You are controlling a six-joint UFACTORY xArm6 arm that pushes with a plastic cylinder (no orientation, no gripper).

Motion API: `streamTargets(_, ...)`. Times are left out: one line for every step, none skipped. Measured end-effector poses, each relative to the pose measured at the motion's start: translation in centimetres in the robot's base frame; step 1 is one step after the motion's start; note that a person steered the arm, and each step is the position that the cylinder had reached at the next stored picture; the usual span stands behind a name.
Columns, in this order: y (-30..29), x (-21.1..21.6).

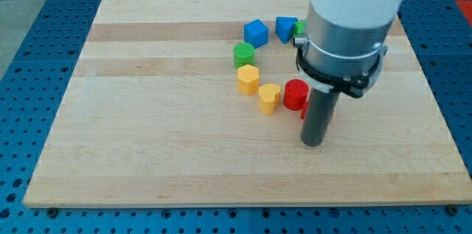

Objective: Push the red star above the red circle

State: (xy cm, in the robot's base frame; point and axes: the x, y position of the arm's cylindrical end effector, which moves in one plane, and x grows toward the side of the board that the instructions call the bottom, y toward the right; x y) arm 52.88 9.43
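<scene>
The red circle [294, 94] is a short red cylinder right of the board's middle. The red star [330, 113] shows only as small red slivers on both sides of my rod, just below and right of the circle; most of it is hidden. My tip [313, 142] rests on the board directly below the star and touches or nearly touches it. The rod's wide white and grey body covers the area above and right of the circle.
A yellow heart block and a yellow hexagon block lie left of the red circle. A green cylinder [244, 54] sits above them. Two blue blocks [256, 32] [286, 28] lie near the board's top, with a green block [299, 28] partly hidden beside the arm.
</scene>
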Motion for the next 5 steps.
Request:
streamTargets(-1.1, -0.9)
streamTargets(-1.9, -1.3)
streamTargets(0.7, -1.3)
streamTargets(2.1, -1.3)
streamTargets(2.1, -3.4)
